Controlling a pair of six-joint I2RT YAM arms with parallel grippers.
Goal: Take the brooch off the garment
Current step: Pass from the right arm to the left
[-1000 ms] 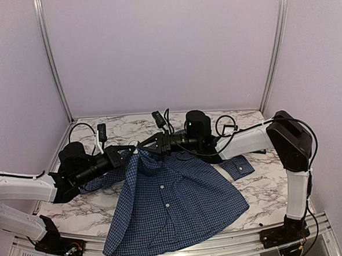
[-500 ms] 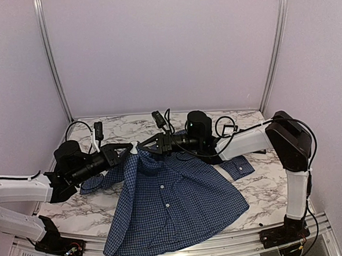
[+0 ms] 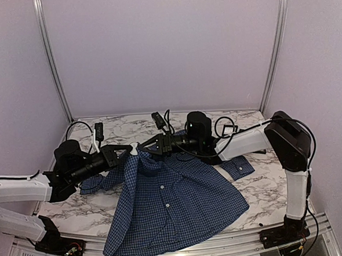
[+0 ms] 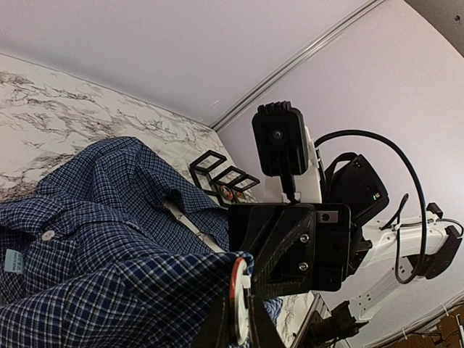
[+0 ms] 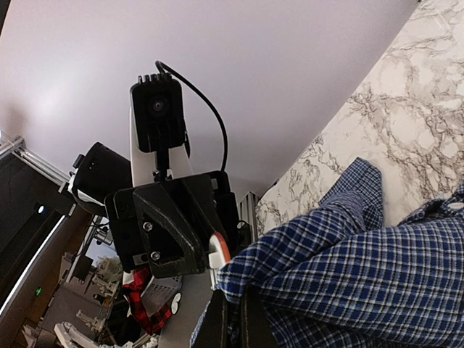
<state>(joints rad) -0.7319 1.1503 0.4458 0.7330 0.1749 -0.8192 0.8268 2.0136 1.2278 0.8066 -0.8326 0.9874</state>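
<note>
Over the marble counter [image 3: 262, 189], the shirt [image 3: 175, 203] peaks at 12 o'clock. The left tool [image 3: 128, 148] is closing on the brooch [image 4: 238, 306], and the right tool [image 5: 233, 317] is clamped tight on the shirt.

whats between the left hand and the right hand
The brooch, white with a red rim, on a lifted peak of the shirt. The left hand and right hand nearly meet on it, clearest in the top view.

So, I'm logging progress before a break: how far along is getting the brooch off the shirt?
Done: the dark blue checked button-up shirt is raised at its far end, pinched in the shut right pincer. In hand: the left pincer is closing on the small white round brooch with a red rim. Left: the brooch sits against the cloth edge, so pulling it free remains.
</note>
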